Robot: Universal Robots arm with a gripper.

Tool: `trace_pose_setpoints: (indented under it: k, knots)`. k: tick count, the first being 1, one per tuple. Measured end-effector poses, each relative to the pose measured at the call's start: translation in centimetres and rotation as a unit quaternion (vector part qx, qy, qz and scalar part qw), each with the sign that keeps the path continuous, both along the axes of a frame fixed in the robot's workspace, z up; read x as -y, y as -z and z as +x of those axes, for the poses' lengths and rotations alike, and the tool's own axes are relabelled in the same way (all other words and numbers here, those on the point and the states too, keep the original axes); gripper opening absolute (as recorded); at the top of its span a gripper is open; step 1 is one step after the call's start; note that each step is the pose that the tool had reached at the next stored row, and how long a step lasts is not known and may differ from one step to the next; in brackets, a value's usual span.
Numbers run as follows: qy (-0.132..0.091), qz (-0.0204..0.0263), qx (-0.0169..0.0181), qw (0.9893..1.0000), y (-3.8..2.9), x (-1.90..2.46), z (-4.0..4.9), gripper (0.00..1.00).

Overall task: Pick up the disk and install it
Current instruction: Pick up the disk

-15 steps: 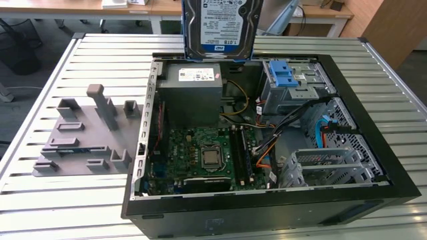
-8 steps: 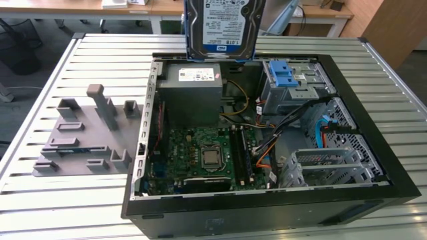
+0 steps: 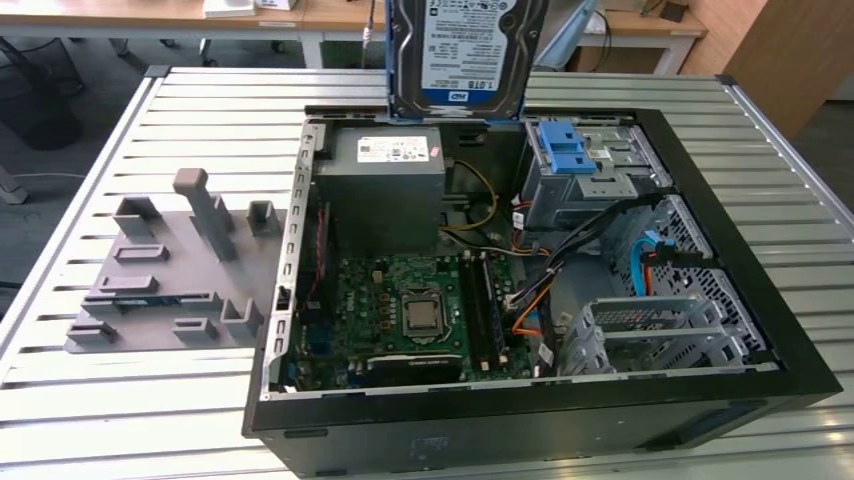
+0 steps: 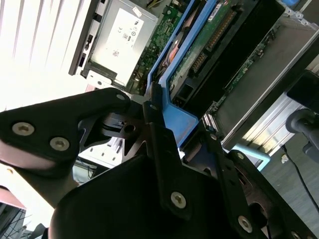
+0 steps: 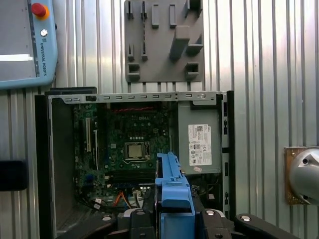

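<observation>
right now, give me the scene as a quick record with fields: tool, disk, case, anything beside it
tool: shut on the blue frame of the disk
disk: aloft over the open computer case, label showing, not installed
computer case: open, lying on the slatted table
grey fixture: on the table, at the exterior view's left of the case

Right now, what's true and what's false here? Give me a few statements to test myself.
1. The gripper clamps the disk. True.
2. The disk sits inside the case. False: it hangs above the case.
3. The case is open, with the circuit board showing. True.
4. The grey fixture lies inside the case. False: it lies on the table, at the exterior view's left of the case.
</observation>
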State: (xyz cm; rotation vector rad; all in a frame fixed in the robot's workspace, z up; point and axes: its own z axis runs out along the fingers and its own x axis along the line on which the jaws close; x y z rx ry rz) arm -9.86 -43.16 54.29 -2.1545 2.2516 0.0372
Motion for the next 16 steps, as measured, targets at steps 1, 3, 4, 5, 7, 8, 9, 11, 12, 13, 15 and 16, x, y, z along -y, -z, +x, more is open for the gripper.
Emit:
trace_pose_setpoints:
  k: [1,3,4,5,7,8,9,11,12,13,15,16]
  knots:
    - [0.000,0.0000,0.0000,1.0000,0.00,0.00,0.26,0.36]
    - [0.000,0.0000,0.0000,1.0000,0.00,0.00,0.74,0.36]
    - [0.000,0.0000,0.0000,1.0000,0.00,0.00,0.92,0.36]
    - [0.000,0.0000,0.0000,1.0000,0.00,0.01,1.00,0.36]
    - [0.000,0.0000,0.0000,1.0000,0.00,0.01,1.10,0.36]
    - [0.000,0.0000,0.0000,1.0000,0.00,0.00,1.15,0.36]
    - [0.000,0.0000,0.0000,1.0000,0.00,0.00,1.19,0.36]
    - [0.000,0.0001,0.0000,1.0000,0.00,0.00,1.27,0.36]
    - [0.000,0.0000,0.0000,1.0000,0.00,0.00,1.32,0.36]
    - [0.000,0.0000,0.0000,1.0000,0.00,0.00,1.36,0.36]
    - [0.000,0.0000,0.0000,1.0000,0.00,0.00,1.46,0.36]
    - [0.000,0.0000,0.0000,1.0000,0.00,0.00,1.50,0.36]
